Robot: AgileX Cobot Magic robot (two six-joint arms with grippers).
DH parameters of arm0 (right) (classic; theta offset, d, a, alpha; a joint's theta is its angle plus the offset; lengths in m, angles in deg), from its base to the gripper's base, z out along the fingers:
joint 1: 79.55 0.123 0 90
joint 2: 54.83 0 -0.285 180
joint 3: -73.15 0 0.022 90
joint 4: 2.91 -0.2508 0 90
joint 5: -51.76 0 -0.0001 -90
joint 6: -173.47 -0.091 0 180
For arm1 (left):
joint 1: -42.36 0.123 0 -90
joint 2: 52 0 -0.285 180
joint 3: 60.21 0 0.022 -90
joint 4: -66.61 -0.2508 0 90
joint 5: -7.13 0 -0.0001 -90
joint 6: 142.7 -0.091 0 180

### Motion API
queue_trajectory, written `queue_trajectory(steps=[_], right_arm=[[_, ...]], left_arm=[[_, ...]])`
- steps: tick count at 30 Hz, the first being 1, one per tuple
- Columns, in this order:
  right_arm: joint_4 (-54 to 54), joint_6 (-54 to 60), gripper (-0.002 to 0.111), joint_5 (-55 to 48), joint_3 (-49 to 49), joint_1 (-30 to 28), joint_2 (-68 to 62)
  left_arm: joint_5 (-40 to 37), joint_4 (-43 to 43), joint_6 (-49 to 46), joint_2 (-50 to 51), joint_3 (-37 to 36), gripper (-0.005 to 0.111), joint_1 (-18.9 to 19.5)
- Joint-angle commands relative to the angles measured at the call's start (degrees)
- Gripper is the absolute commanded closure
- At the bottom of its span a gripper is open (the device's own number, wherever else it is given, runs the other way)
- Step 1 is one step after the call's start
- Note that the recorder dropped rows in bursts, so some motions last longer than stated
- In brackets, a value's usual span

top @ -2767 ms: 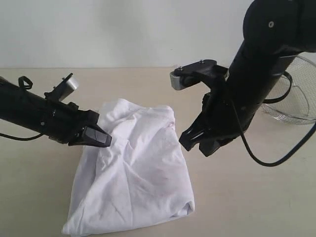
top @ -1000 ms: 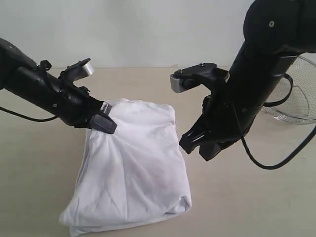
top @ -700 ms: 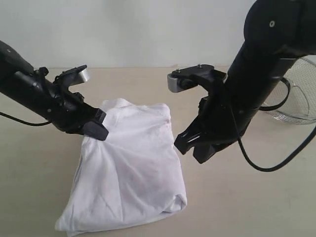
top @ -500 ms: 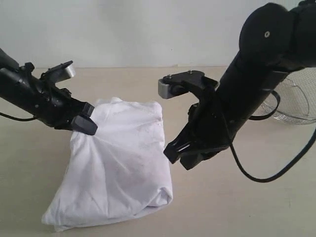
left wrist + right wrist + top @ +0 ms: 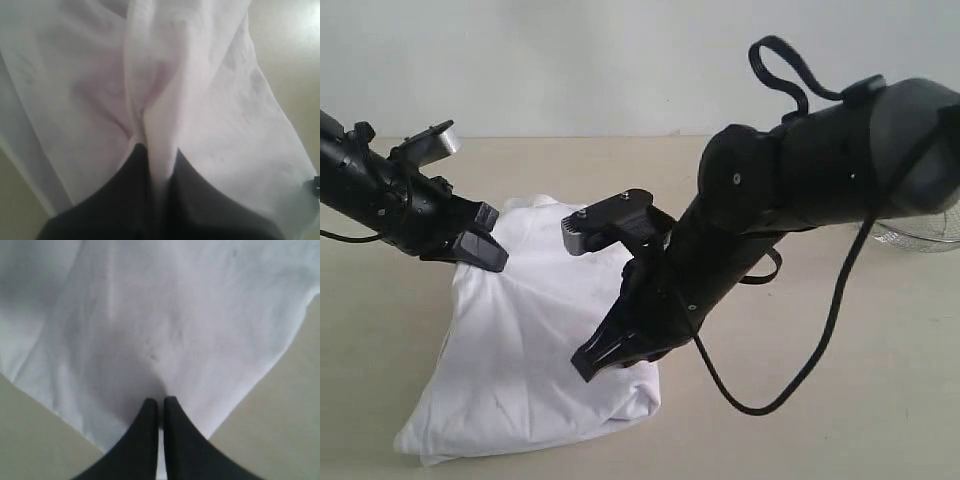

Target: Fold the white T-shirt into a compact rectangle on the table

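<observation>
The white T-shirt [image 5: 520,350] lies part-folded on the table [image 5: 840,400], its long axis running from the far edge toward the near left. The left gripper [image 5: 488,255] is clamped on a ridge of cloth at the far left corner. The right gripper [image 5: 595,362], jaws pressed together, hovers tips-down over the shirt's right edge, nearer the loose near end; it pinches no cloth

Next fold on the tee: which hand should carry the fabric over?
Left. The left hand pinches a ridge of the white T-shirt near its far corner. The right hand is shut, tips above the shirt's opposite side, apparently gripping nothing.
</observation>
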Motion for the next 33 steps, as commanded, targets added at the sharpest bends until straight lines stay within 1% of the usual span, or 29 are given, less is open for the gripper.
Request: queue_trajectory(steps=[1, 5, 8, 14, 16, 19, 24, 28, 30, 33], right_arm=[[-0.36, 0.52, 0.108, 2.23, 0.18, 0.06, -3.15], [-2.91, 0.74, 0.108, 0.88, 0.18, 0.06, -7.30], [-3.34, 1.08, 0.108, 0.62, 0.18, 0.94, -8.49], [-3.34, 2.13, 0.108, 1.44, 0.18, 2.34, -8.92], [-3.34, 2.13, 0.108, 1.21, 0.18, 2.34, -8.92], [-3.34, 2.13, 0.108, 0.39, 0.18, 2.34, -8.92], [-3.34, 2.13, 0.108, -0.12, 0.18, 2.34, -8.92], [-3.34, 2.13, 0.108, -0.69, 0.18, 2.34, -8.92], [-3.34, 2.02, 0.108, -0.93, 0.18, 2.34, -8.92], [-3.34, 2.02, 0.108, -1.12, 0.28, 2.34, -8.92]], left_arm=[[-0.02, 0.40, 0.49, -0.64, -0.30, 0.102, 0.17], [-0.40, -0.53, 1.36, -0.64, -0.30, 0.102, 0.17], [-0.24, -3.10, 3.73, -0.64, -0.68, 0.102, 0.17], [9.18, -5.80, 5.14, -0.64, -5.49, 0.102, 1.09], [12.92, -5.88, 5.14, -0.64, -5.92, 0.102, 1.92], [15.43, -5.88, 5.14, -0.64, -5.92, 0.102, 2.51], [16.40, -4.02, 5.14, 1.28, -5.92, 0.102, 2.39], [14.32, -2.23, 4.04, 4.09, -5.92, 0.101, 2.25], [13.79, -2.68, 3.44, 4.78, -5.92, 0.096, 2.25], [13.79, -4.88, 3.44, 4.66, -5.78, 0.077, 2.60]])
